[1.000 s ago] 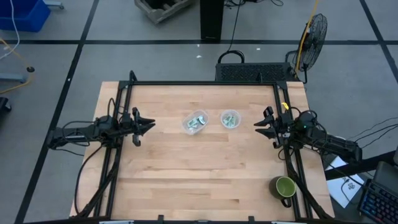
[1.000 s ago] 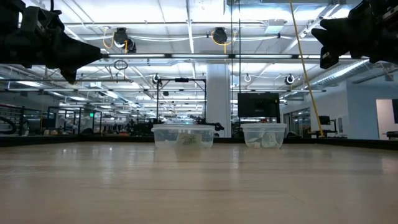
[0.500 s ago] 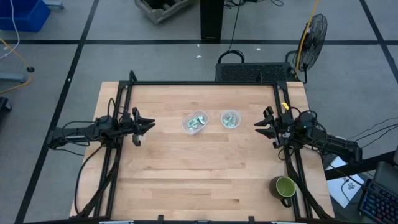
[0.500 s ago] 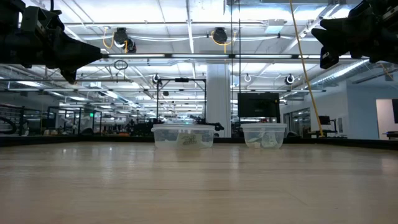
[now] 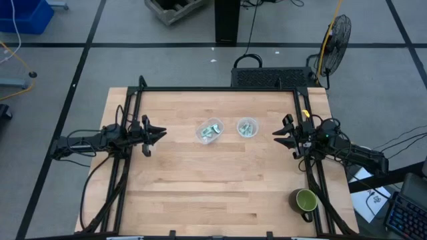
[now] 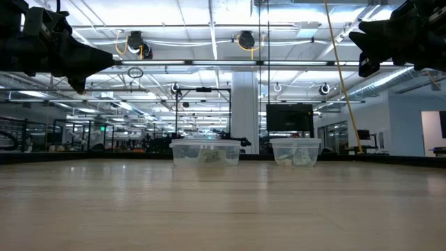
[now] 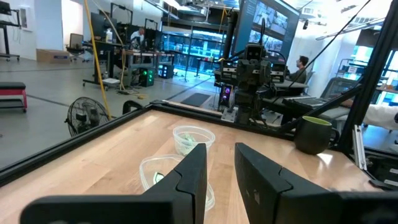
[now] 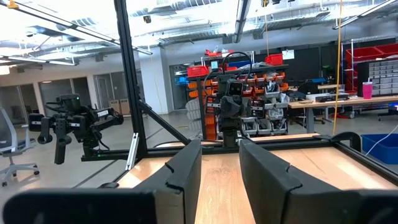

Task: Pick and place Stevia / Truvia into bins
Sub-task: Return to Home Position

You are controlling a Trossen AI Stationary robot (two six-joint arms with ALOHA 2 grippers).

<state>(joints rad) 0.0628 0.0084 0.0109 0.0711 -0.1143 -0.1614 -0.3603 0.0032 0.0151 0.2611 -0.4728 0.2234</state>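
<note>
Two clear plastic cups stand on their bases mid-table: the left cup (image 5: pixel 209 131) (image 6: pixel 205 152) (image 7: pixel 166 175) and the right cup (image 5: pixel 247 127) (image 6: pixel 295 151) (image 7: pixel 193 137). Pale green and white sachets (image 5: pixel 212 130) lie inside the left cup, and more sachets (image 5: pixel 247 128) lie in the right one. I see none loose on the wood. My left gripper (image 5: pixel 160 135) (image 7: pixel 221 167) hovers open above the table's left side, pointing at the cups. My right gripper (image 5: pixel 275 137) (image 8: pixel 221 165) hovers open at the right side, facing them; its wrist view does not show the cups.
A green mug (image 5: pixel 305 201) (image 7: pixel 314 134) stands near the table's near right corner. A black frame rail (image 5: pixel 220 89) runs along the far edge, with rails down both sides. Bare wood (image 5: pixel 213 180) stretches between the cups and the near edge.
</note>
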